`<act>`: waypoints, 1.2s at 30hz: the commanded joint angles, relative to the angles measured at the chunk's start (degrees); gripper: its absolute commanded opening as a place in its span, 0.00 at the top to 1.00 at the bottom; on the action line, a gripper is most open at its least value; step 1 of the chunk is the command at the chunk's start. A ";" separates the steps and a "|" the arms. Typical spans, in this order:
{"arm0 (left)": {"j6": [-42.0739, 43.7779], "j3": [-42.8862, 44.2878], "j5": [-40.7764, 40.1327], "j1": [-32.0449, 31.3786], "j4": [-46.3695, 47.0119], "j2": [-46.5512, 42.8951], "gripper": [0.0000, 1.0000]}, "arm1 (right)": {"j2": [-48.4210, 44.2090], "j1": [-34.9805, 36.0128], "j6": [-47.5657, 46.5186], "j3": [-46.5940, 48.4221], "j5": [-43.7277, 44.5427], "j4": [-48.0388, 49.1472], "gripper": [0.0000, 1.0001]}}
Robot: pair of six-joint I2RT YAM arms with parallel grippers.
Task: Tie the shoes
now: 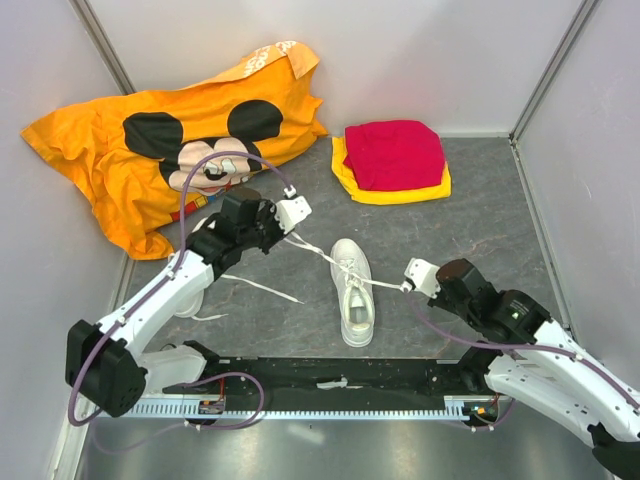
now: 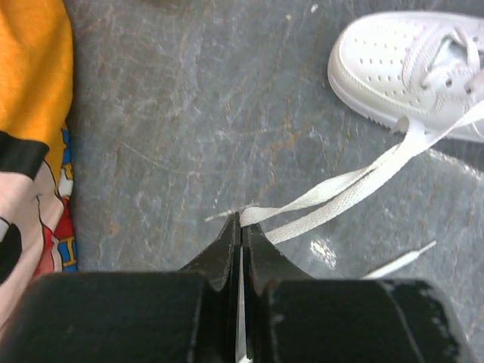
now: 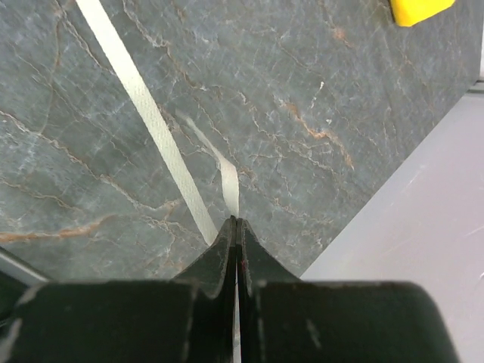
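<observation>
- Tying looks under way: the middle shoe (image 1: 352, 292) lies on the grey desk (image 1: 480, 220) between the two arms, with one lace end (image 1: 318, 247) drawn out to its left and the other lace end (image 1: 385, 284) to its right. A first knot shows, but no bow.
- The left hand (image 1: 295, 212) is squeezed narrow on the left-side end, up and to the left of that shoe. The wrist view shows the flat white strip pinched between its jaws.
- The right hand (image 1: 415, 276) is likewise squeezed shut on the right-side end, just to the right of the shoe.
- By my reading, the crossing and the first knot are made, and the bow is left to do here.
- The second shoe (image 1: 188, 300) sits mostly hidden under the left forearm, its loose lace (image 1: 262, 288) trailing on the desk. It appears untied.
- Count: two shoes and two hands.
- Also on the desk: one orange mouse shirt (image 1: 110, 150) at the back left, and one red cloth (image 1: 395, 150) folded on one yellow cloth (image 1: 400, 193) at the back right.
</observation>
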 commanded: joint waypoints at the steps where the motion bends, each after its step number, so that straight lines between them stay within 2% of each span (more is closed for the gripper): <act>1: 1.47 -3.29 -0.77 0.27 -4.16 -3.51 0.98 | 1.43 -0.09 -3.89 -2.64 2.47 4.17 1.00; 9: 1.10 -10.33 -6.48 0.98 -3.55 -6.24 0.99 | 2.93 -0.53 -6.54 -6.34 3.18 6.01 1.00; 14: 0.93 -11.74 -6.49 2.29 -3.55 -6.59 0.98 | 5.82 -2.81 -5.49 -6.78 4.84 7.24 1.00; 20: 0.93 -13.85 -5.70 2.38 -3.99 -7.38 0.98 | 9.52 -8.34 -4.34 -7.22 8.01 8.64 1.00; 26: 2.07 -16.04 -7.10 3.26 -3.73 -8.26 0.98 | 13.83 -17.21 -3.46 -6.87 9.51 10.76 1.00; 36: 4.18 -19.65 -8.42 7.57 -2.50 -11.86 0.99 | 14.88 -22.50 -3.20 -6.43 6.43 12.25 1.00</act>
